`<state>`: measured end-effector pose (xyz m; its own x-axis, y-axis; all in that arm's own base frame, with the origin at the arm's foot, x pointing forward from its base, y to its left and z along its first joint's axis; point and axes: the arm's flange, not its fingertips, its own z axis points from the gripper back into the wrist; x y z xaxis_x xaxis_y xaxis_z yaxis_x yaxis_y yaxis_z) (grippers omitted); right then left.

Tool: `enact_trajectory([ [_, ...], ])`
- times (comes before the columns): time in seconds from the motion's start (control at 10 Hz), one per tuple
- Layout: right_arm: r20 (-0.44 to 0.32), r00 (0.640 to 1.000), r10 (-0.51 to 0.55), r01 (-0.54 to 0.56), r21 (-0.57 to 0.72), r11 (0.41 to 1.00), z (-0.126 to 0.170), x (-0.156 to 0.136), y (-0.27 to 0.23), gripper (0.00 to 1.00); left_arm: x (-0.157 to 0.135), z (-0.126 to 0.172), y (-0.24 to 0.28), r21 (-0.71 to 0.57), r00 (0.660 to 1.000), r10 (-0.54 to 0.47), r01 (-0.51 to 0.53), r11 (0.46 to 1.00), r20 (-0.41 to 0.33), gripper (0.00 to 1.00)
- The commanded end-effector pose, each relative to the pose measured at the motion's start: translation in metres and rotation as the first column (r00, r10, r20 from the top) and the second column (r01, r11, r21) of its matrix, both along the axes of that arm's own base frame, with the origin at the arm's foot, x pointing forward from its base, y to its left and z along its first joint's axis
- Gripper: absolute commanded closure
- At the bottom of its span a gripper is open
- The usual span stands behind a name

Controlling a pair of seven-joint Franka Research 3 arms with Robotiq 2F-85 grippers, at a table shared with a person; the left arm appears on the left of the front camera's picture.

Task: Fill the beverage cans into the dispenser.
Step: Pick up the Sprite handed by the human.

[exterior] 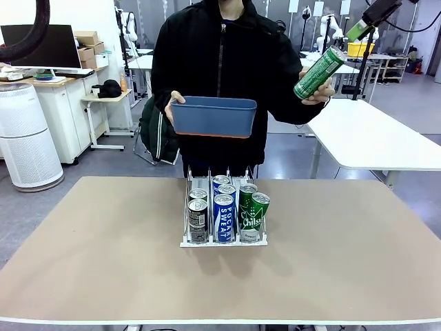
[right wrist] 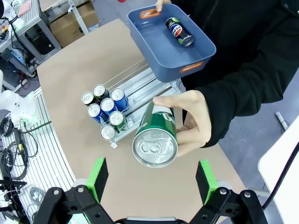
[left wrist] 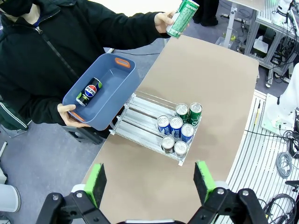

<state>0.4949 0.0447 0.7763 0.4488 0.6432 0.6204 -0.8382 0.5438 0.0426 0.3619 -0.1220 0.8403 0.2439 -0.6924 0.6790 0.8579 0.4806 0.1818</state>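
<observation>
Right gripper (right wrist: 152,178): jaws spread wide, empty, touching nothing. Green can (right wrist: 156,135) sits just ahead of it in the person's hand (right wrist: 194,119), silver top toward the fingers. Left gripper (left wrist: 150,182): wide apart, empty. The partly filled dispenser (left wrist: 140,114) is ahead on the table.

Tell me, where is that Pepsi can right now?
In the left wrist view, the Pepsi can lies on its side inside the blue bin, which the person holds up at the far side, behind the dispenser.
</observation>
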Motion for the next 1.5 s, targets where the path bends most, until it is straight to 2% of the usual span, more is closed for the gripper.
enact_trajectory([
  [0.0, 0.003, 0.999, -0.033, 0.033, -0.025, 0.999, -0.014, 0.002, 0.010, 0.00, -0.001, 0.000, 0.000, -0.009, 1.000, 0.000, 0.000, 1.000, -0.004, 0.00],
  [0.9, -0.040, 0.999, 0.011, -0.013, -0.045, 0.999, -0.037, 0.010, 0.030, 0.00, -0.001, 0.000, 0.000, -0.009, 1.000, 0.000, 0.000, 1.000, -0.004, 0.00],
  [1.4, -0.064, 0.997, 0.039, -0.040, -0.007, 0.999, -0.052, 0.016, 0.040, 0.00, -0.001, 0.000, 0.000, -0.009, 1.000, 0.000, 0.000, 1.000, -0.004, 0.00],
])
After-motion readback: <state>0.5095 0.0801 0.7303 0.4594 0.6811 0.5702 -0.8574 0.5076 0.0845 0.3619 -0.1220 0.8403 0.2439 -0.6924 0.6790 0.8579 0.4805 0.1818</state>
